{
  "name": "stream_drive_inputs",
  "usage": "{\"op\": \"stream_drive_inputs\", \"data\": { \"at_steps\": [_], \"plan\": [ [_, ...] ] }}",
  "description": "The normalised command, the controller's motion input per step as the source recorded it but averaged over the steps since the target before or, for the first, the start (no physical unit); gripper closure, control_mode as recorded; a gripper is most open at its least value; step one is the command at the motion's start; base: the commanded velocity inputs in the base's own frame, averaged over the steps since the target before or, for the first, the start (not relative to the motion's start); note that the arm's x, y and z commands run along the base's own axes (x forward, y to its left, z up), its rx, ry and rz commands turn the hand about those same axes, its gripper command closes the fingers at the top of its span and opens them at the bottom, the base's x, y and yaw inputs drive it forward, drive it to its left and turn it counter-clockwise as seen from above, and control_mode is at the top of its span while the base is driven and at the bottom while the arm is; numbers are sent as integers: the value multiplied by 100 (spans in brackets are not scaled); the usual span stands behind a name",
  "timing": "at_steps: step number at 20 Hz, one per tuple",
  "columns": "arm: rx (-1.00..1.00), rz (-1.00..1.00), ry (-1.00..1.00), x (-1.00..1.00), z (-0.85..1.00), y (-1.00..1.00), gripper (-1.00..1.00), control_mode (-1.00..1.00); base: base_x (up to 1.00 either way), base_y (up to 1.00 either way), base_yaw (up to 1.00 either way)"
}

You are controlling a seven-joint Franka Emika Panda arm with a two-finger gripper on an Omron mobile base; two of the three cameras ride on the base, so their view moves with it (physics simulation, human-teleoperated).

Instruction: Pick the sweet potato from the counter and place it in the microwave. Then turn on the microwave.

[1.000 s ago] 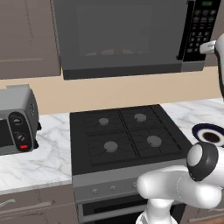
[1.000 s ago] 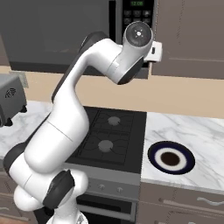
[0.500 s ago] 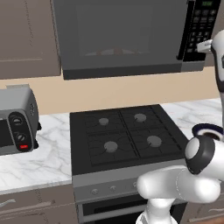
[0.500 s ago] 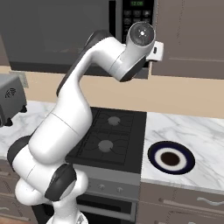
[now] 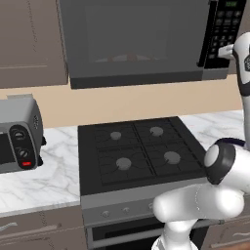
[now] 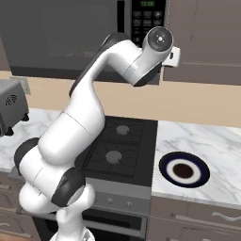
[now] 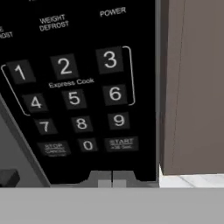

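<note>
The fingers (image 7: 112,178) are pressed together, holding nothing, just below the START key (image 7: 121,143) on the microwave (image 7: 78,87) keypad.

Arm raised high, elbow bent, forearm reaching up and forward, wrist level. Gripper (image 7: 112,180) closed, fingertips (image 7: 99,179) pressed together side by side, nothing between them. Hand (image 5: 229,51) pointing forward, white end seen at upper right in left base view.
</note>
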Motion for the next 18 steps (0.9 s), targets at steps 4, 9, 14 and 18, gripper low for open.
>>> {"op": "stream_drive_inputs", "data": {
  "at_steps": [4,9,14,18],
  "plan": [
    [5,0,0,23,-7,-1,100,-100,0,0,0],
    [4,0,0,23,-6,0,100,-100,0,0,0],
    [1,0,0,22,-2,-1,100,-100,0,0,0],
    [0,0,0,24,-5,-4,100,-100,0,0,0]
  ]
}}
